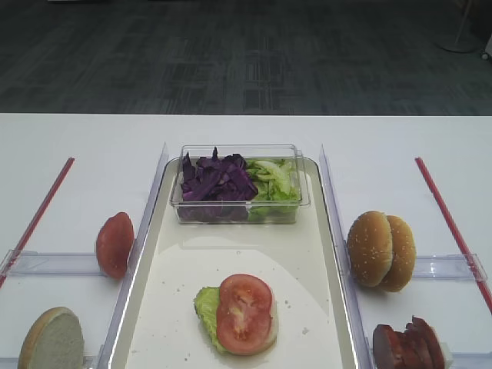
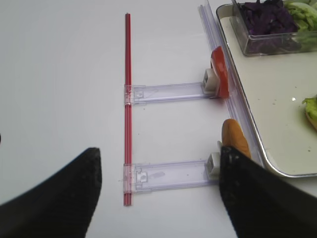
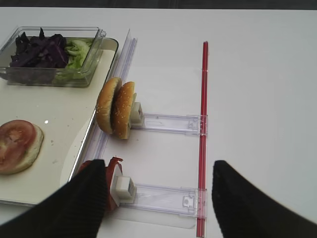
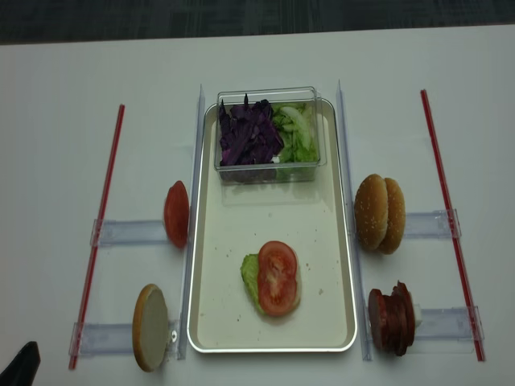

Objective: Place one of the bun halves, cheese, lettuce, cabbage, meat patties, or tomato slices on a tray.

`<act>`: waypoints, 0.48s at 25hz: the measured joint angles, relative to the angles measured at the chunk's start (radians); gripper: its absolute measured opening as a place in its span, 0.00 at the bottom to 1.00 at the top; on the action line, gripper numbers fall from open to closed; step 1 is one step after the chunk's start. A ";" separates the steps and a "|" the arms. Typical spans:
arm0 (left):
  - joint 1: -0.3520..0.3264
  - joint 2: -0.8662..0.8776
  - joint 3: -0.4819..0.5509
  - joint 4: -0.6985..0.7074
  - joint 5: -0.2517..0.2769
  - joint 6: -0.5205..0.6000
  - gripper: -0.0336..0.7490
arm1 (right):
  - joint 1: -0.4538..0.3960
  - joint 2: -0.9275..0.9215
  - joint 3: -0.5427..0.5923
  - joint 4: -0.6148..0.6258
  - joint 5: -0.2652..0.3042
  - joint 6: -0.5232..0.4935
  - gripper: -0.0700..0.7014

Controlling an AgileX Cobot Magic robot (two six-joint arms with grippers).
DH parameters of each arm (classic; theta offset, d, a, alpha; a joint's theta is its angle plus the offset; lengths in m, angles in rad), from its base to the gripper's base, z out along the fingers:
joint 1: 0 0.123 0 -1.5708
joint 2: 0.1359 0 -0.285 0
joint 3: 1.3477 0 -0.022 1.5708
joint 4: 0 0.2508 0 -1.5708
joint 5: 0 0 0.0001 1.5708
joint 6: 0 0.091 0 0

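Exterior high view: a tomato slice [image 1: 244,312] lies on lettuce [image 1: 206,305] and a bun half at 6 o'clock on the tray [image 1: 307,254]. Left fingers [image 2: 59,193] are spread and empty over the table [image 2: 64,74]; right fingers [image 3: 247,198] are spread too.

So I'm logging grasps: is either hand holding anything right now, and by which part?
Nothing is held. The left hand and right hand are both open above bare table.
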 joint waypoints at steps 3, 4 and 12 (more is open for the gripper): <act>0.000 0.000 0.000 0.000 0.000 0.000 0.65 | 0.000 0.000 0.000 0.000 0.000 0.000 0.72; 0.000 0.000 0.000 0.000 0.000 0.000 0.65 | 0.000 0.000 0.000 0.000 0.000 0.000 0.72; 0.000 0.000 0.002 0.000 0.000 0.000 0.65 | 0.000 0.000 0.000 0.000 0.000 0.000 0.72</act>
